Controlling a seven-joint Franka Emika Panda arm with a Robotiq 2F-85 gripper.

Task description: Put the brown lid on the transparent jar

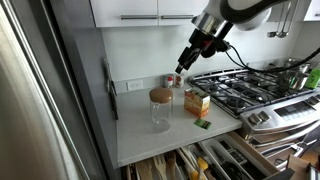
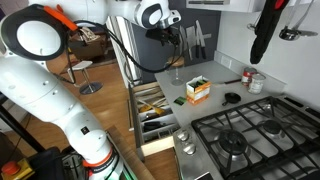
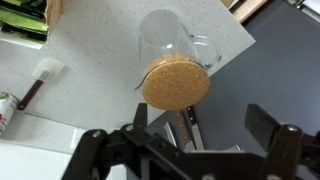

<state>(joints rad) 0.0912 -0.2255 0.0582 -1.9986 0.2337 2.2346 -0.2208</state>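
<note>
The transparent jar (image 1: 160, 115) stands upright on the white counter, and the brown lid (image 1: 160, 96) lies flat on its mouth. In the wrist view I look down on the cork-like lid (image 3: 175, 82), which covers the glass jar (image 3: 172, 42). My gripper (image 3: 200, 128) is open and empty, well above the jar, and touches nothing. In an exterior view it (image 1: 188, 63) hangs up and to the stove side of the jar. In an exterior view (image 2: 172, 38) it hangs above the faintly visible jar (image 2: 176, 72).
An orange-yellow box (image 1: 197, 102) stands next to the jar, with a small green packet (image 1: 202, 124) in front. Small spice jars (image 1: 174, 80) stand at the back wall. A gas stove (image 1: 250, 88) borders the counter. A drawer (image 2: 160, 112) with knives and utensils stands open below the counter edge.
</note>
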